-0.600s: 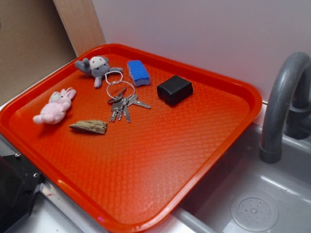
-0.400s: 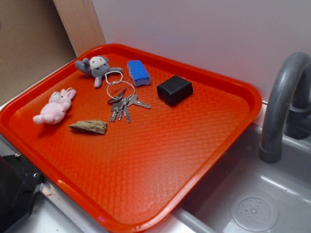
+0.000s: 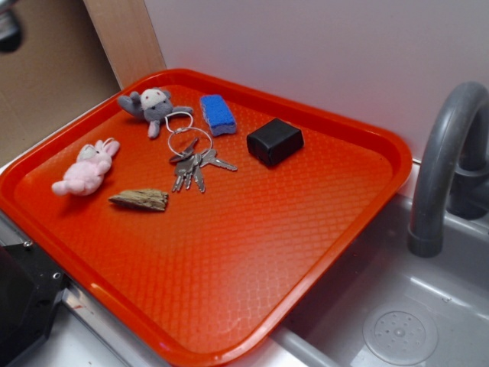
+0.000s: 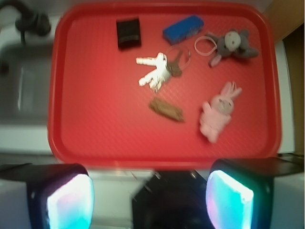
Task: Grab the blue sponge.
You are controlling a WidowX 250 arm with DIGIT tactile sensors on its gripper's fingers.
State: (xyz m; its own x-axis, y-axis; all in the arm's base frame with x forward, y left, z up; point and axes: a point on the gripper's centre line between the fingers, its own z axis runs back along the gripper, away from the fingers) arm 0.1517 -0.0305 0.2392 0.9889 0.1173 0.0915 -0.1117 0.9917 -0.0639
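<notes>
One change only: a dark blurred shape (image 3: 9, 27) now intruding at the exterior view's top-left corner — absent a moment ago, probably part of the arm arriving, too cut off to be sure. Everything on the red plastic tray (image 3: 359, 229) unmoved. Small bright blue rectangular sponge (image 3: 218, 114) lying near the tray's far edge, between the grey plush mouse (image 3: 153, 105) and the black box (image 3: 275, 141), apart from both, untouched. Gripper (image 4: 150, 193) high above the tray's near edge, glowing pads (image 4: 70, 200) spread wide, nothing between them. Approach barely begun — whole descent toward the far edge yet to do. Wrist view soft; bunch of silver keys (image 4: 155, 71) smeared, sponge's sides hard to read.
</notes>
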